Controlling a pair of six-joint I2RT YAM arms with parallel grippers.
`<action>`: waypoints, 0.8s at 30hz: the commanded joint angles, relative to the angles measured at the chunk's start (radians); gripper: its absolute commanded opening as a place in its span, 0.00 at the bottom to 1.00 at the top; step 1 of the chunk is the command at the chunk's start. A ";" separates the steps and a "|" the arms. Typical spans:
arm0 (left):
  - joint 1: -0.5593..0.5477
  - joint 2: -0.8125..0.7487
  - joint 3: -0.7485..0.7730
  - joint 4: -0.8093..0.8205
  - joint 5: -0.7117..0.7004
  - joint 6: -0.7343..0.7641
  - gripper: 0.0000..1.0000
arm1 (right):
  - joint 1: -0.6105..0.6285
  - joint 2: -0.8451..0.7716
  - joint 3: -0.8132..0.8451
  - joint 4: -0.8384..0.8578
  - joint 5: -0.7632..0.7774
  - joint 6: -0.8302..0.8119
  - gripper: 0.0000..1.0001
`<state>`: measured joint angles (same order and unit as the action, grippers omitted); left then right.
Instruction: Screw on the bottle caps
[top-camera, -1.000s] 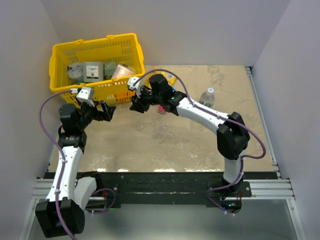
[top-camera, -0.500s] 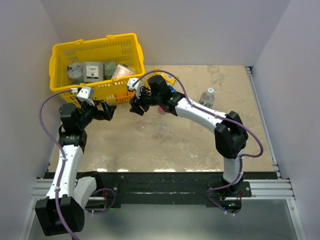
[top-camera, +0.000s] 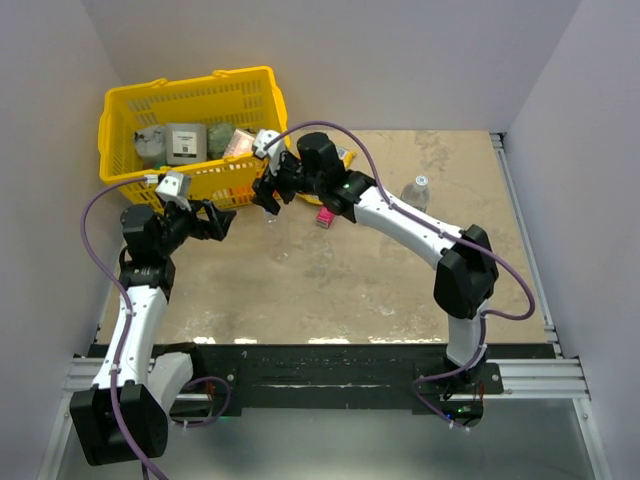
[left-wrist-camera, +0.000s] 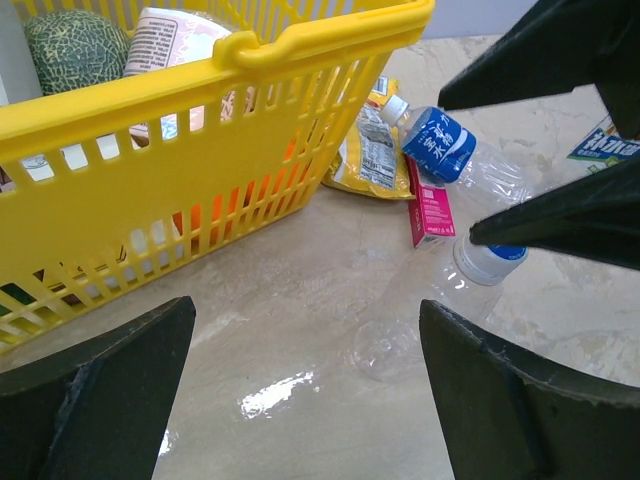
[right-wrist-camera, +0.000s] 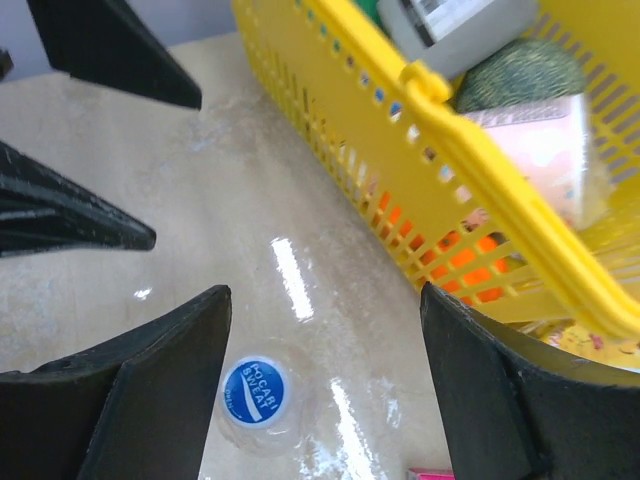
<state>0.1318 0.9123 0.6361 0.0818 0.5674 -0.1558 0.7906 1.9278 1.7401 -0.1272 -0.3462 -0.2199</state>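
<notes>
A clear bottle stands on the table in front of the yellow basket, with a blue cap on its neck. My right gripper hovers above it, open, and the cap sits low beside one finger, untouched. In the top view the right gripper is beside the basket's front wall. My left gripper is open and empty, left of that bottle, its jaws facing it. A second bottle with a dark blue label lies behind, its whitish cap on. A third bottle stands at the right.
The yellow basket holds several goods at the back left, close to both grippers. A pink packet and a yellow packet lie beside the lying bottle. Walls close the table on the left, back and right.
My right gripper has opened off the blue cap and lifted back toward the basket. The left arm has hardly moved.
</notes>
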 joint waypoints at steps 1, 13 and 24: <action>0.008 -0.003 -0.001 0.059 0.031 -0.011 1.00 | -0.046 -0.092 0.075 0.018 0.136 0.048 0.79; 0.008 0.010 0.017 0.084 0.058 -0.002 1.00 | -0.225 0.095 0.142 -0.178 0.449 -0.114 0.89; 0.009 0.016 0.024 0.064 0.065 0.009 1.00 | -0.226 0.275 0.291 -0.267 0.486 -0.147 0.95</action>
<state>0.1318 0.9249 0.6353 0.1143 0.6106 -0.1543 0.5659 2.2181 1.9602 -0.3599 0.0959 -0.3359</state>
